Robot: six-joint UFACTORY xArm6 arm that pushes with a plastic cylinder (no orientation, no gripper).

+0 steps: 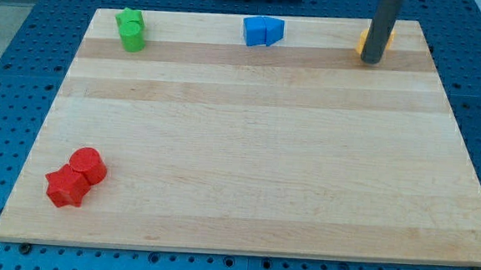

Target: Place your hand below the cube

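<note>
A blue cube [253, 30] sits at the view's top centre, touching a blue wedge-like block [273, 31] on its right. My rod comes down at the view's top right, and my tip [371, 61] rests on the board there, well to the right of the blue cube and slightly lower. A yellow block [362, 42] is mostly hidden behind the rod; its shape cannot be made out.
Two green blocks [131, 29] stand together at the view's top left. A red cylinder [88, 165] and a red star-like block [67, 186] touch at the view's bottom left. The wooden board [248, 152] lies on a blue pegboard table.
</note>
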